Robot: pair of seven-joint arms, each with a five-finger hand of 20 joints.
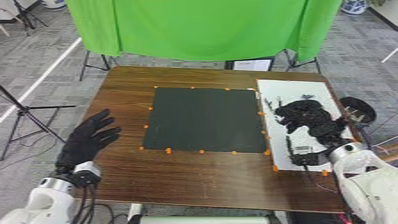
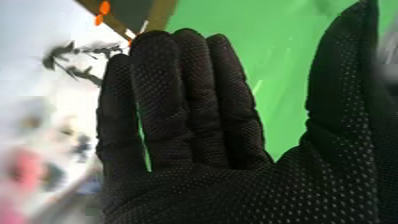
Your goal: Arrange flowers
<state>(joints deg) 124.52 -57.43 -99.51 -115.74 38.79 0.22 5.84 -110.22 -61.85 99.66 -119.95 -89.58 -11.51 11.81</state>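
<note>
Though near sprigs [image 2: 60, 51], right fingers [image 1: 300, 109] straight

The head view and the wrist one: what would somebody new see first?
Probably the bright green cloth hanging beyond the brown wooden table. Next, the big black-gloved right hand, fingers up against that green in the right wrist view. Then the dark square mat with orange marks round it, near the table's middle.

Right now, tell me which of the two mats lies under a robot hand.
The white mat, the one on the right: the right robot hand is over it. The dark mat to its left has no hand above it.
</note>
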